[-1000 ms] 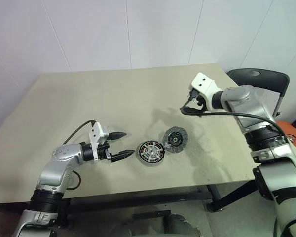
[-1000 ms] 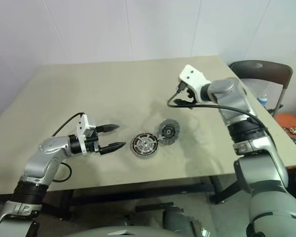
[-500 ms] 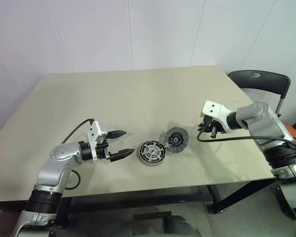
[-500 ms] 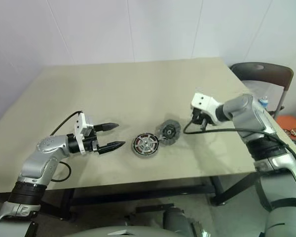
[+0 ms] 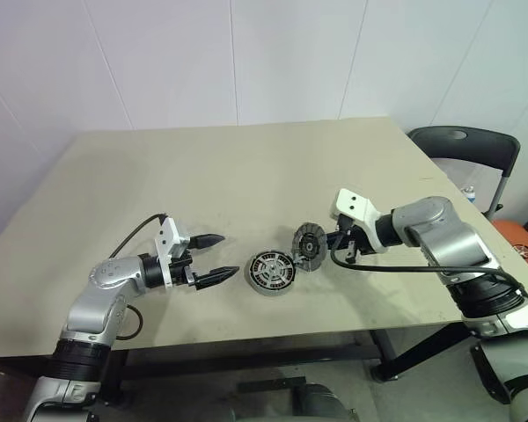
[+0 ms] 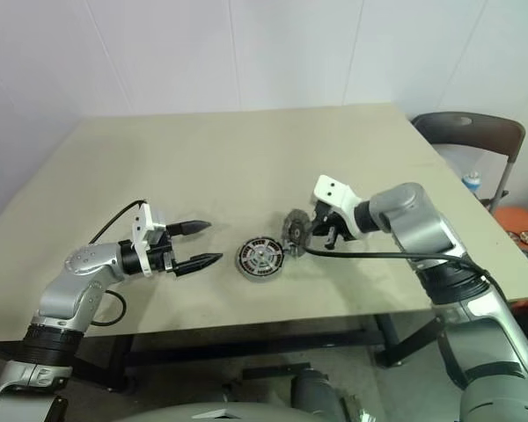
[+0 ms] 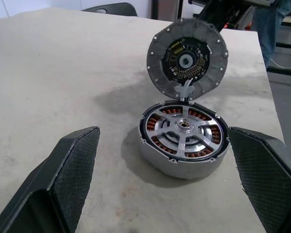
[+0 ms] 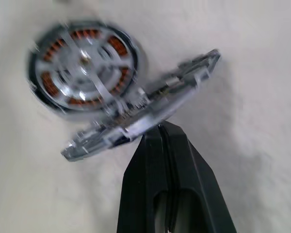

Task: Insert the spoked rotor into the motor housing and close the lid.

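Note:
The grey motor housing (image 5: 271, 272) lies on the table near its front edge, between my two grippers. The spoked rotor (image 7: 183, 127) sits inside it, silvery spokes within a black rim. The lid (image 5: 309, 243), a grey disc hinged to the housing's right side, stands tilted up on edge. My right gripper (image 5: 331, 245) is shut, and its fingertips (image 8: 157, 132) press against the back of the lid. My left gripper (image 5: 213, 258) hovers open just left of the housing and points at it, its fingers (image 7: 63, 179) apart with nothing between them.
The beige table (image 5: 202, 176) stretches wide behind the housing. A black chair (image 5: 462, 141) stands off the table's right corner. The front edge runs close below the housing. A black cable loops under my right wrist.
My right gripper has shut and swung down and in from the far right to the lid. The lid has tipped from lying back to standing more upright. My left gripper has stayed still.

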`<state>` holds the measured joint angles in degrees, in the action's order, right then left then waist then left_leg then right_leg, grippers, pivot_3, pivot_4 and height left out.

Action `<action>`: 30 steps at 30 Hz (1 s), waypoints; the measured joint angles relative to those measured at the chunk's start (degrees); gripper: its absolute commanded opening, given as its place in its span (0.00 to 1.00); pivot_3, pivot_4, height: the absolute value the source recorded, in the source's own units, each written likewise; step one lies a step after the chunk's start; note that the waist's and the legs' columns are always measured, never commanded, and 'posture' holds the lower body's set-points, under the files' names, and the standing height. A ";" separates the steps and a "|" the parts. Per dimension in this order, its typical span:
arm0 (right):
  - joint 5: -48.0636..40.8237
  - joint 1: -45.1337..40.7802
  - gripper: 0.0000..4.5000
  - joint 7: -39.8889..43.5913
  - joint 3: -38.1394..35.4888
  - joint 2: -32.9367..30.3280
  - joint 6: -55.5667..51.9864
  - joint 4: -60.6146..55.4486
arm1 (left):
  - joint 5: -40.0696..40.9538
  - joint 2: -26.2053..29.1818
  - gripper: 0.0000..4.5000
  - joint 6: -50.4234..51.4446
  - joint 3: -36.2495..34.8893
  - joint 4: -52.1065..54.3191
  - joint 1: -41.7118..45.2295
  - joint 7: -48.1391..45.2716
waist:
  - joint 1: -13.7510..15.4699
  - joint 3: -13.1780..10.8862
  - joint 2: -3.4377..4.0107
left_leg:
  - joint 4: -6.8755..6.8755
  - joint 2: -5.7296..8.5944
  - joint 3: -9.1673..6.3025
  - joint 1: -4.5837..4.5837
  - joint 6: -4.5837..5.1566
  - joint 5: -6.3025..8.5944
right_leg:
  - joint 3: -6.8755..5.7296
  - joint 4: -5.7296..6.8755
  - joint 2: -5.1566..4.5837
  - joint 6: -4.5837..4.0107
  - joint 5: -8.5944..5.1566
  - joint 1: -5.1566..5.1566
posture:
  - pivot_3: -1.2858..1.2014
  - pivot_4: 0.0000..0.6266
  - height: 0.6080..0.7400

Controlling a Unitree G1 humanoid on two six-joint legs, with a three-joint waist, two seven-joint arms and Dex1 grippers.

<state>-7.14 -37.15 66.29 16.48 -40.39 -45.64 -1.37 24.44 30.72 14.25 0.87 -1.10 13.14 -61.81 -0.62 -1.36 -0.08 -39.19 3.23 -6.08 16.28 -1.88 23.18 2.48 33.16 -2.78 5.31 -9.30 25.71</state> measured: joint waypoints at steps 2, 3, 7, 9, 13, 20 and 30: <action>-2.14 0.21 0.00 -0.65 -0.97 1.54 -2.15 -0.90 | -0.03 -0.09 1.00 0.02 0.03 0.00 0.00 0.22 | -0.03 0.00 0.00 | 0.00 0.00 0.00 -0.01 -0.01 0.00 | 0.00 0.02 0.00 0.00 0.00 0.00 | 0.52 0.00 1.00; -3.58 0.21 0.00 -0.74 -1.72 2.39 -3.45 -1.46 | -0.04 -0.20 1.00 0.02 0.07 0.00 0.01 0.40 | -0.02 0.00 0.00 | 0.00 0.00 -0.01 -0.01 -0.01 -0.01 | 0.00 0.03 0.00 0.00 0.00 0.00 | 0.52 0.00 1.00; -9.42 0.09 0.00 -1.49 -4.25 5.51 -8.37 -4.10 | -0.09 -0.29 1.00 0.11 0.14 0.01 0.05 0.79 | 0.01 0.00 0.00 | 0.00 -0.01 -0.03 -0.01 -0.02 -0.01 | -0.01 0.03 0.00 0.00 0.00 0.00 | 0.52 0.00 1.00; -11.35 0.05 0.00 -3.16 -5.10 7.40 -10.29 -4.19 | -0.10 -0.28 1.00 0.28 0.14 0.02 0.07 0.98 | -0.02 0.01 -0.02 | 0.00 0.00 -0.03 -0.01 -0.02 -0.01 | -0.01 0.03 0.00 0.00 0.00 0.00 | 0.52 0.00 1.00; -12.52 0.81 0.00 -6.26 -5.02 9.84 -11.48 -4.19 | -0.10 -0.28 1.00 0.56 0.14 0.19 0.08 1.23 | -0.01 0.01 -0.02 | 0.00 0.00 -0.04 0.00 -0.02 -0.01 | -0.01 0.03 0.00 0.00 0.00 0.00 | 0.52 0.00 1.00; -13.20 7.34 0.04 -13.08 -2.78 14.82 -12.45 -2.88 | -0.09 -0.22 1.00 1.50 0.13 1.21 0.07 2.24 | 0.01 0.02 -0.02 | -0.01 0.01 -0.04 0.00 -0.03 -0.01 | -0.01 0.05 -0.02 0.00 0.01 0.00 | 0.52 0.00 1.00; -14.42 10.37 0.71 -18.35 -4.22 17.69 -8.76 -1.79 | -0.27 -0.18 1.00 1.15 0.18 0.65 0.29 2.22 | -0.10 0.05 -0.03 | 0.01 -0.02 -0.04 -0.87 0.29 0.16 | -0.01 0.04 0.06 0.01 -0.02 -0.91 | 0.52 0.00 1.00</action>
<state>-21.56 -26.77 47.95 12.26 -22.70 -54.40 -3.16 24.17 30.54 15.39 1.06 -0.45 13.43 -59.58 -0.71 -1.32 -0.11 -39.19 3.21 -6.12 15.41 -1.59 23.33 2.48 33.19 -2.72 5.32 -9.32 24.80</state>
